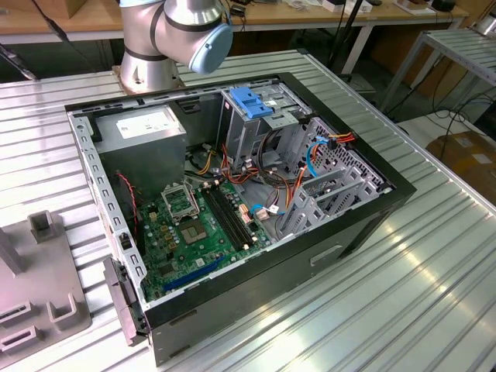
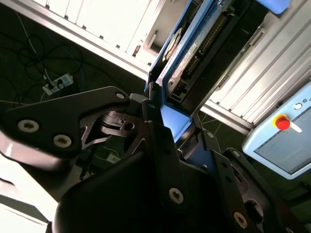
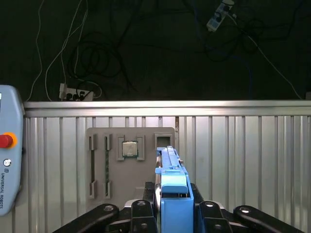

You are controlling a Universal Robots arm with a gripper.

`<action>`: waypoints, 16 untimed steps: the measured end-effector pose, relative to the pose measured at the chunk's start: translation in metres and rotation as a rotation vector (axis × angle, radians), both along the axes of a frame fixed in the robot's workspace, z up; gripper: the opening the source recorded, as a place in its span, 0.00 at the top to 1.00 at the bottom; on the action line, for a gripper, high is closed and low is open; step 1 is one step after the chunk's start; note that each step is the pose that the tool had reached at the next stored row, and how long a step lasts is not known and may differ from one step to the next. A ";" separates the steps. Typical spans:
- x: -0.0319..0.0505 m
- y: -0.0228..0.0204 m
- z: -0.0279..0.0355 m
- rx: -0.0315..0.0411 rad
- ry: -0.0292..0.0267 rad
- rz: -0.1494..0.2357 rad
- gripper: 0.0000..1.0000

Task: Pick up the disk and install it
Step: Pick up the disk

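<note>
As your gripper pinches the blue-framed disk between its fingers, you see the computer case lying open

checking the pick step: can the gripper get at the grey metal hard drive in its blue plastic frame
Likely yes: in the first wrist view the black gripper looks shut on the blue-framed grey metal hard drive, held edge-on, nothing between them.

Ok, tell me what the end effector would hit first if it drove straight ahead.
Most likely the grey tray on the table: in the first wrist view the end effector, shut on the disk, points at it. Depth is unclear.
</note>
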State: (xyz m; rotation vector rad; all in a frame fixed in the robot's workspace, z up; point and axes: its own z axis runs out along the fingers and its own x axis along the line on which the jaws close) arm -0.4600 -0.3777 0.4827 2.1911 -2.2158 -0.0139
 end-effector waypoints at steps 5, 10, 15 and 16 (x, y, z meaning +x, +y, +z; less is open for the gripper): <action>0.0002 0.0000 0.0082 0.0000 0.0038 0.000 0.63; 0.0004 0.0000 0.0160 0.0000 0.0074 0.000 0.63; 0.0004 0.0000 0.0166 0.0000 0.0080 0.000 0.63; 0.0004 0.0000 0.0166 0.0000 0.0080 0.000 0.63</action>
